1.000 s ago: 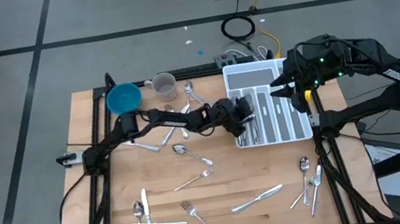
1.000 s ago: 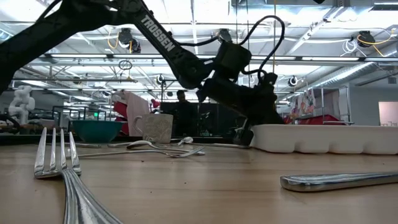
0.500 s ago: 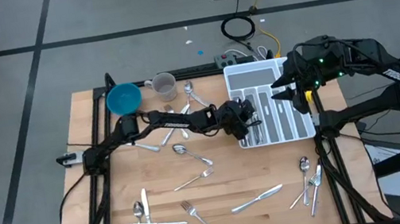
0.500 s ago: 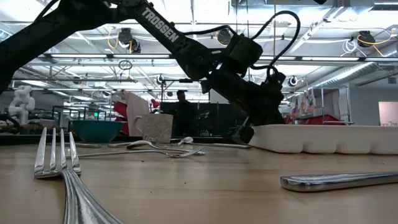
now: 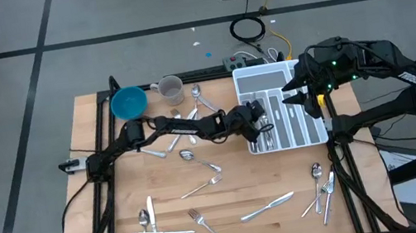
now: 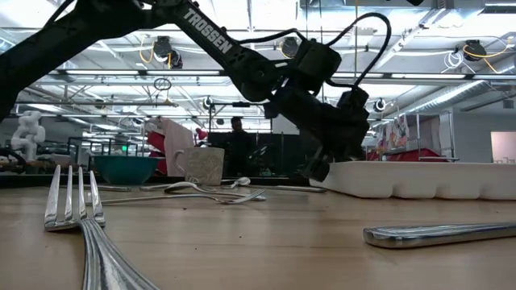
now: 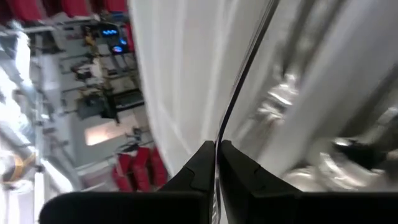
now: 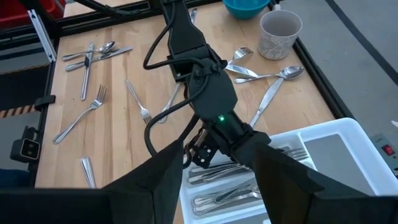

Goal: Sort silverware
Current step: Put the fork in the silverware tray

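Left gripper [image 5: 261, 127], fingers pressed together, sits at the white tray's [image 5: 312, 135] left edge; right gripper [image 5: 295, 94], fingers apart, hovers over the tray's right side; silverware [image 5: 202, 187] is scattered across the wooden counter [image 5: 236, 187].

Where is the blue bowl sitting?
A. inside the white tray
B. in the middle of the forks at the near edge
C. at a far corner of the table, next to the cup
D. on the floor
C: in the high view the blue bowl sits at the table's far left corner, right beside the cup, well away from the white tray.
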`<state>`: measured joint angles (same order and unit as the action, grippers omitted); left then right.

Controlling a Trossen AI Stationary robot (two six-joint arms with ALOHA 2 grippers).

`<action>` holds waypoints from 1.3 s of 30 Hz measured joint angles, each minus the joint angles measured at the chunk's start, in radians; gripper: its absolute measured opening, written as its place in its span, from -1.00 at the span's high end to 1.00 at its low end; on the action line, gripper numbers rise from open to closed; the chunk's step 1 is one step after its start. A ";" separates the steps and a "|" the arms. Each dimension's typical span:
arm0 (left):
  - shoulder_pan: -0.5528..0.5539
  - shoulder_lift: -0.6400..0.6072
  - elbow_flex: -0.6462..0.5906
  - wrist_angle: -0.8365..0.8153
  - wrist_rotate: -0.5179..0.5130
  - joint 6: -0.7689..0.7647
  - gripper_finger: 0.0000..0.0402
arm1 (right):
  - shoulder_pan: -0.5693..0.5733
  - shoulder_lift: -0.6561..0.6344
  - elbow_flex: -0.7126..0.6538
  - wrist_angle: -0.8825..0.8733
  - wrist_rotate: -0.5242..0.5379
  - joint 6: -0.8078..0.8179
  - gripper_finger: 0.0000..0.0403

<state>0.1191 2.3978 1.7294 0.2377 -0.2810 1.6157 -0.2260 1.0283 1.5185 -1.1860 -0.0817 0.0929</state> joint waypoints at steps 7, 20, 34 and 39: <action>-0.019 0.000 0.002 0.011 0.055 -0.014 0.89 | 0.000 0.000 0.000 0.000 0.002 0.013 0.08; -0.026 0.000 0.153 -0.285 0.109 -0.123 0.89 | 0.000 0.000 0.000 -0.033 -0.002 0.016 0.08; -0.011 -0.002 0.252 -0.519 0.116 -0.170 0.89 | 0.000 0.000 0.000 -0.038 -0.002 0.018 0.08; -0.009 -0.002 0.289 -0.509 0.114 -0.178 0.89 | 0.000 -0.003 -0.023 -0.037 0.005 0.026 0.08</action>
<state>0.1101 2.3962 2.0185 -0.2712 -0.1670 1.4376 -0.2264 1.0249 1.4952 -1.2234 -0.0767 0.1187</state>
